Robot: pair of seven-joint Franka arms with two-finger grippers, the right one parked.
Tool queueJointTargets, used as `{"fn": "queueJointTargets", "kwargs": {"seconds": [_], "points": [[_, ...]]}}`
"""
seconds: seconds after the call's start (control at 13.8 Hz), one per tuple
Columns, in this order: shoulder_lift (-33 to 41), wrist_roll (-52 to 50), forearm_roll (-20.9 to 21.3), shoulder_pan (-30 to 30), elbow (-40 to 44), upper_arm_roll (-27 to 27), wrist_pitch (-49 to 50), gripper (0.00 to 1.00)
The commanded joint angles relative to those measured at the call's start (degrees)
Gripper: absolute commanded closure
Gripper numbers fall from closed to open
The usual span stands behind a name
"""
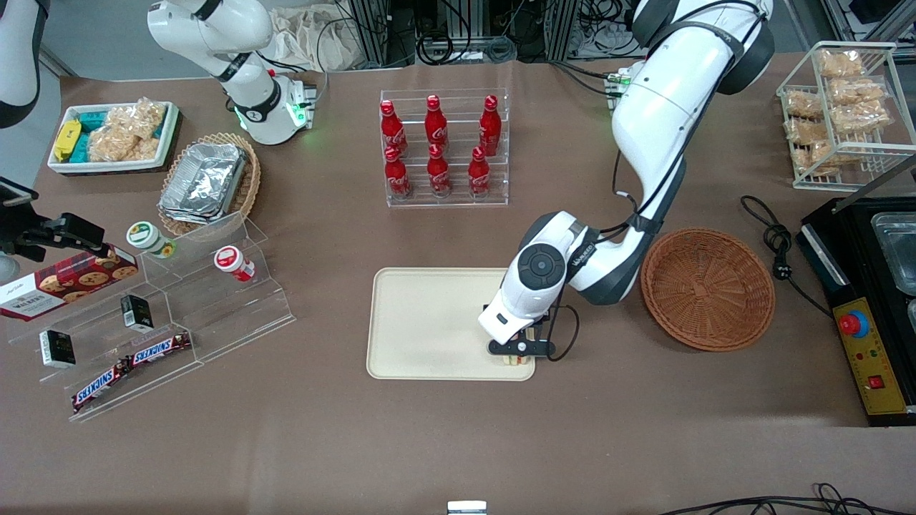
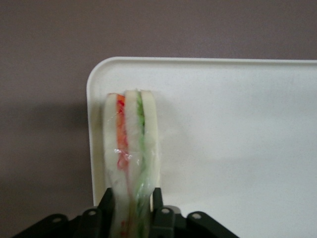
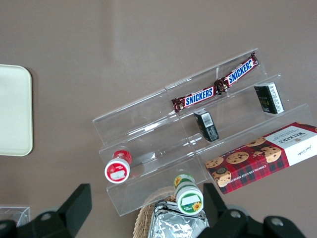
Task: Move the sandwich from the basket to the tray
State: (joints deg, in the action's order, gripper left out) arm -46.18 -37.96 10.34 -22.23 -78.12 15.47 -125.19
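Note:
The sandwich [image 2: 131,148], a clear-wrapped wedge of white bread with orange and green layers, stands on edge in a corner of the cream tray [image 2: 237,139]. My left gripper [image 2: 132,198] is shut on the sandwich, one black finger on each bread face. In the front view the gripper [image 1: 517,350] is low over the tray [image 1: 422,322], at the corner nearest the front camera on the working arm's side, and a bit of the sandwich [image 1: 512,360] shows under it. The reddish-brown wicker basket [image 1: 707,287] lies beside the tray toward the working arm's end, with nothing in it.
A clear rack of red cola bottles [image 1: 441,146] stands farther from the front camera than the tray. A clear stepped display [image 1: 172,315] with snack bars and small jars lies toward the parked arm's end. A black control box [image 1: 866,315] and cable [image 1: 776,243] lie by the basket.

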Motion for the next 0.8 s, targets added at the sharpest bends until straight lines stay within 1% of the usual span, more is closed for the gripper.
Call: {"fn": "queueJointTargets", "kwargs": {"seconds": [0.0, 0.14, 0.22, 0.36, 0.43, 0.51, 0.58, 0.72], "points": [[5.9, -1.5, 1.1, -0.4, 0.7, -0.3, 10.9, 0.01], [10.9, 0.0, 1.1, 0.3, 0.6, -0.5, 16.4, 0.01], [13.7, 0.9, 1.0, 1.5, 0.5, -0.8, 19.4, 0.01], [19.2, 1.1, 0.9, 4.3, -0.1, -0.8, 23.7, 0.01], [20.5, 0.1, 0.0, 6.3, -0.2, -0.9, 25.6, 0.01], [21.6, 0.0, -0.1, 8.2, -0.2, -0.7, 28.6, 0.0], [22.5, 1.0, 0.2, 8.9, 0.2, -0.7, 31.1, 0.0], [25.5, 8.0, 0.8, 11.8, 0.4, -0.8, 32.4, 0.01]]}}
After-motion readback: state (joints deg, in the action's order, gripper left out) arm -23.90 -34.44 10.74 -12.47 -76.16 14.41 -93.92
